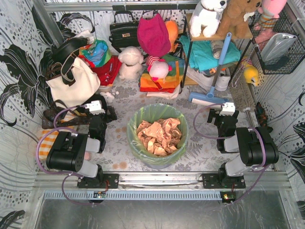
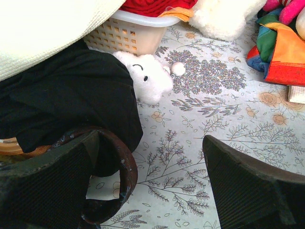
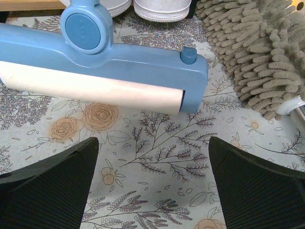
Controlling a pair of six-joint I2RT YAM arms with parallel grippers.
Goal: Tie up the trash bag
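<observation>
The trash bag (image 1: pixel 157 114) is thin light-green plastic lining a round bin at the table's middle, its mouth open, with crumpled tan paper (image 1: pixel 159 136) inside. My left gripper (image 1: pixel 97 110) is left of the bag, apart from it, open and empty over the flowered cloth (image 2: pixel 190 157). My right gripper (image 1: pixel 225 112) is right of the bag, apart from it, open and empty (image 3: pixel 152 186). The bag does not show in either wrist view.
A blue lint roller (image 3: pixel 105 71) and grey mop head (image 3: pixel 257 52) lie before the right gripper. Black cloth (image 2: pixel 71 100), a brown strap loop (image 2: pixel 121 171), a small white plush (image 2: pixel 150 78) and a cream basket (image 2: pixel 128 33) lie before the left. Bags, toys and clothes crowd the back.
</observation>
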